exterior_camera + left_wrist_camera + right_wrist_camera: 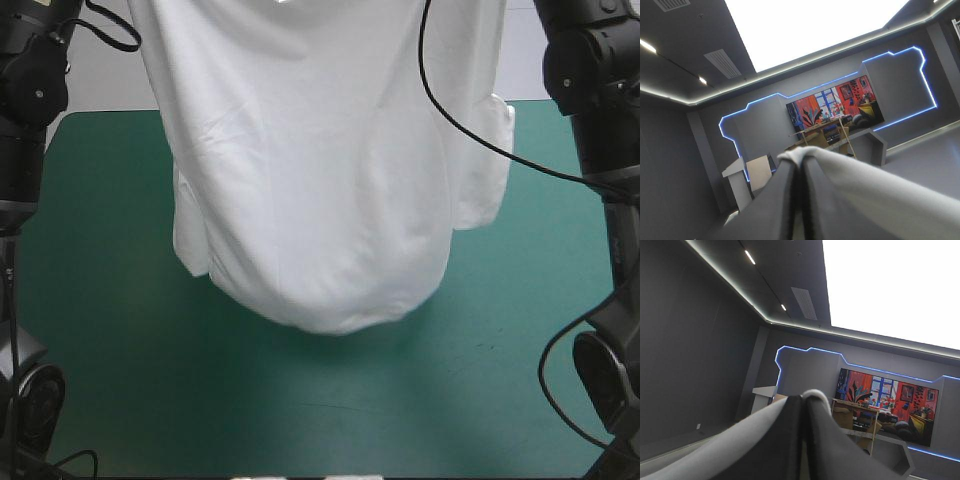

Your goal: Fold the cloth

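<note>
T-shirt (320, 180) hangs over the teal-green table (500, 360), left hand (799, 167) and right hand (804, 402) each clamped on it.

T-shirt (320, 180) hung between two arms, over the table (500, 380).
It hangs above the table's middle, the left arm (30, 90) beside it on one side and the right arm (600, 90) on the other. A fold of cloth sits between the pressed-together fingers of the left gripper (798, 164) and of the right gripper (804, 400).
</note>
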### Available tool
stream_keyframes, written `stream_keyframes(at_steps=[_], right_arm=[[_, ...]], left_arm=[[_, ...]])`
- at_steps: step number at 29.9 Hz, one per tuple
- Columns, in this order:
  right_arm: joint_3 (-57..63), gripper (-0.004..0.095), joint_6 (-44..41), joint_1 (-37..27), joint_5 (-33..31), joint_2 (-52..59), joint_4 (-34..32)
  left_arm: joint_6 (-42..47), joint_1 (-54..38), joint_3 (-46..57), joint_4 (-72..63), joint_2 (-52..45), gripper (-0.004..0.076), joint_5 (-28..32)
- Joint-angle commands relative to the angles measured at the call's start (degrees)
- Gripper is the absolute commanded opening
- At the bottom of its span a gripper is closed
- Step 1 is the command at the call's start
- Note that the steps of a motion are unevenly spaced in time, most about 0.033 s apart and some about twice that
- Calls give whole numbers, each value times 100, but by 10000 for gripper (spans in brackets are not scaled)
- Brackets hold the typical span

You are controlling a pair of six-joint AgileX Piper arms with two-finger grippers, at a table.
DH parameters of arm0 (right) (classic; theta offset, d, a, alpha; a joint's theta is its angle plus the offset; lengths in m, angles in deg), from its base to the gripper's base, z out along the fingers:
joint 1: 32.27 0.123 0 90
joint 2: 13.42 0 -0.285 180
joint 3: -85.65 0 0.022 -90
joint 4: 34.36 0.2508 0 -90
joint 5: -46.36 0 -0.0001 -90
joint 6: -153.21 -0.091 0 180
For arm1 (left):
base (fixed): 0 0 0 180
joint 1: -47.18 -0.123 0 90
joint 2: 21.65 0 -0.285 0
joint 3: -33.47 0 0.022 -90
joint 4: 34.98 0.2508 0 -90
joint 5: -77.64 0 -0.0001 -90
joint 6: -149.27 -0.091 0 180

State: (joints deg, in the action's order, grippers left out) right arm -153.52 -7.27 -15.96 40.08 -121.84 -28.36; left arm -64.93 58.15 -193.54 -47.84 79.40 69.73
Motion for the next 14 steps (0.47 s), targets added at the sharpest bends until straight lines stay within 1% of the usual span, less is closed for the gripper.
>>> stream_keyframes(at_steps=[1, 4, 7, 8, 10, 12, 14], right_arm=[[-553, -17, 19, -89, 759, -121, -5], [-982, -17, 19, -256, 772, -496, 220], [-1384, -17, -1, -498, 753, -865, 681], [-1476, -17, -22, -590, 628, -953, 809], [-1608, -17, -22, -765, 78, -1117, 1098], [-1597, -17, -22, -871, -513, -1210, 1165], [-1597, -17, -22, -934, -1009, -1305, 1184]], left_arm=[[58, 18, -168, -95, 28, 19, 1018], [58, 18, -356, -95, 284, 20, 1182], [58, 18, -786, -95, 623, 20, 1171], [58, 18, -970, -95, 753, 20, 1099], [58, 18, -1321, -95, 990, 19, 645], [58, 18, -1519, -95, 1172, 19, 201], [58, 18, -1532, -95, 1345, 19, -67]])
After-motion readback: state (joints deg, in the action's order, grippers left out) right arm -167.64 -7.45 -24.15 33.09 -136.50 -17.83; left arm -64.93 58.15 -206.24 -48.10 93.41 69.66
